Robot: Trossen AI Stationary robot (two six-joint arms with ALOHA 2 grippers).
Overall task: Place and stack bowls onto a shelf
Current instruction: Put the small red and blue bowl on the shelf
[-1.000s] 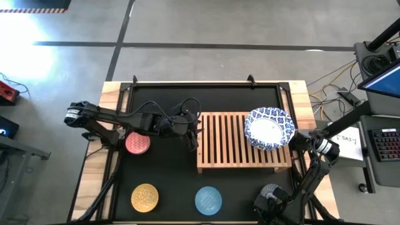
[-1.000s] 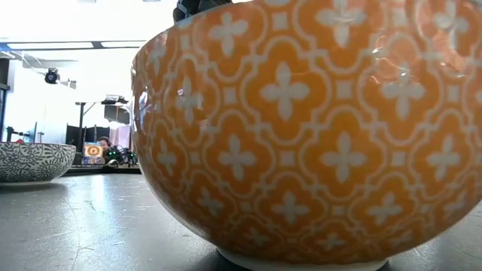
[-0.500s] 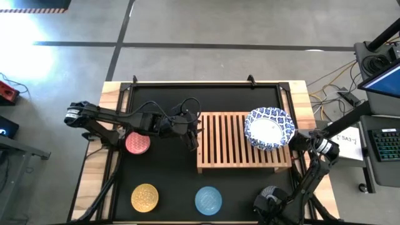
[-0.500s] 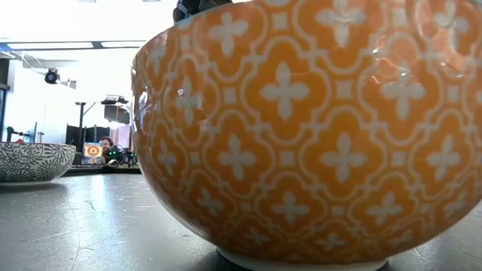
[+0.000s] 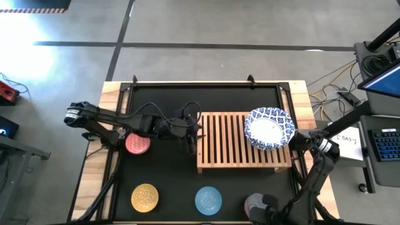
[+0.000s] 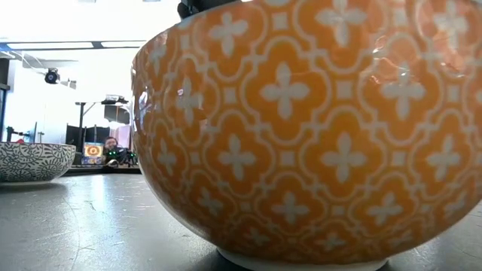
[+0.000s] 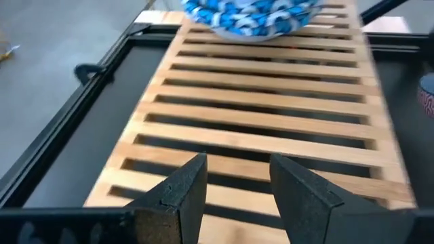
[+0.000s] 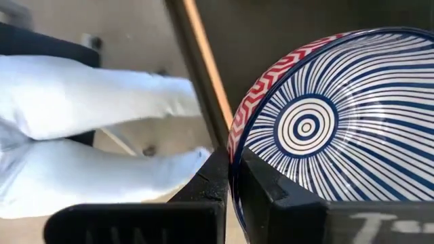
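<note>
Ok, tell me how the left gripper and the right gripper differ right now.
The left gripper has its fingers apart with nothing between them. The right gripper has its fingers shut on the rim of a small bowl, red zigzag outside, blue stripes inside. The left gripper is at the left end of the shelf. The right gripper is off the shelf, near the light blue bowl. Both have dark fingers.

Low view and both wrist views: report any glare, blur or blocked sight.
Low view: the orange bowl fills the frame, window glare on its glaze, blocking nearly all else. Left wrist view: the shelf smears with motion toward its far end. Right wrist view: the right gripper pinches a striped bowl, its rim soft; sunlit background washed out.
</note>
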